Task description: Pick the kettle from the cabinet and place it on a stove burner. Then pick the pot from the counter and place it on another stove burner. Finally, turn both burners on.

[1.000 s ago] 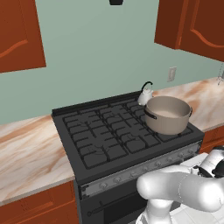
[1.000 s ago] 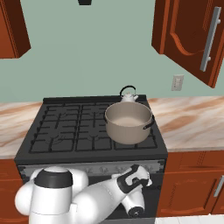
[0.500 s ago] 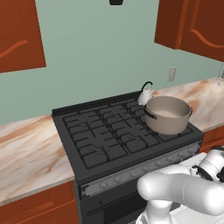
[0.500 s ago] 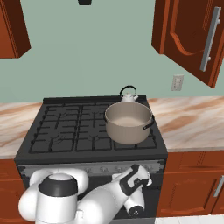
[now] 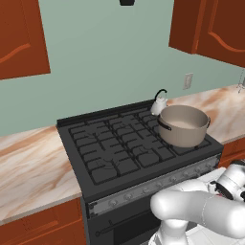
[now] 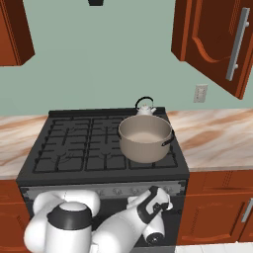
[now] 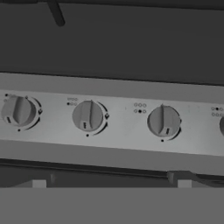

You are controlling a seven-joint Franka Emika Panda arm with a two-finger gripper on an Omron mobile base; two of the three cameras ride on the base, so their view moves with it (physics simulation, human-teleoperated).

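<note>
Change: arm's hand has edged slightly nearer the range front | Placed: pot [image 6: 145, 138] and kettle [image 6: 145, 107] on right burners | Pincer: released, empty, facing silver knobs [image 7: 89, 116] | Step: pick matching knob, centre fingers, clench, then twist.

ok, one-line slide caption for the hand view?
Hand camera faces the range's silver control panel: three round knobs in a row, all pointers upright.

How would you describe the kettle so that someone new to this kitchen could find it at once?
Start at the black gas range set between the marble-look counters. On its back right corner, just behind the wide grey-beige pot, stands the kettle. It is far smaller than the pot, silvery-white and cone-shaped, with a thin black arched handle.
</note>
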